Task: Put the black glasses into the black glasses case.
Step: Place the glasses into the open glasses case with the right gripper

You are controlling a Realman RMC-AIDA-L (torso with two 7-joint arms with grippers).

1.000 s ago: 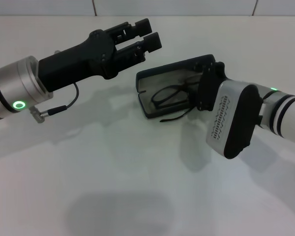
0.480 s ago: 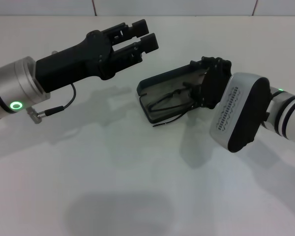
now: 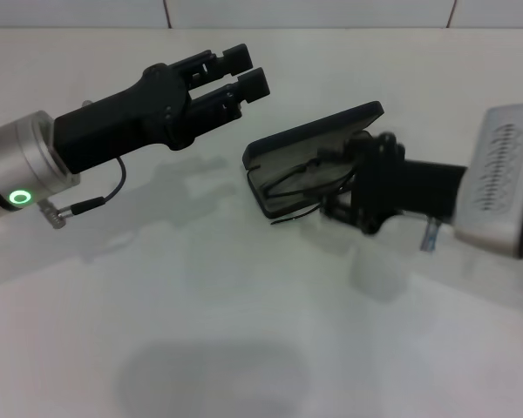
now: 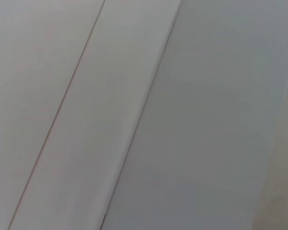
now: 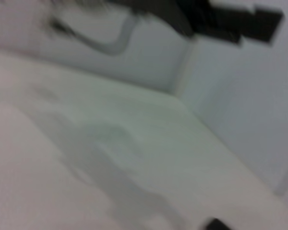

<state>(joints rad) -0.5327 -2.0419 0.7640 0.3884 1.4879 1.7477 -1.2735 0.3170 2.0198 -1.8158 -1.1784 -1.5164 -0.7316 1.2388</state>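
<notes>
The black glasses case lies on the white table right of centre in the head view, its lid tilted low over the base. Inside it rest the black glasses, with one temple arm poking out over the front edge. My right gripper is at the case's right end, above the table. My left gripper hovers open and empty to the left of the case, above the table. The right wrist view shows that left gripper only as a dark blur.
A thin black cable hangs under the left arm. The white table runs to a tiled wall at the back. The left wrist view shows only pale flat surfaces.
My right arm has turned and drawn back to the right, and the case lid has come down lower over the glasses. The left gripper has shifted slightly left.
</notes>
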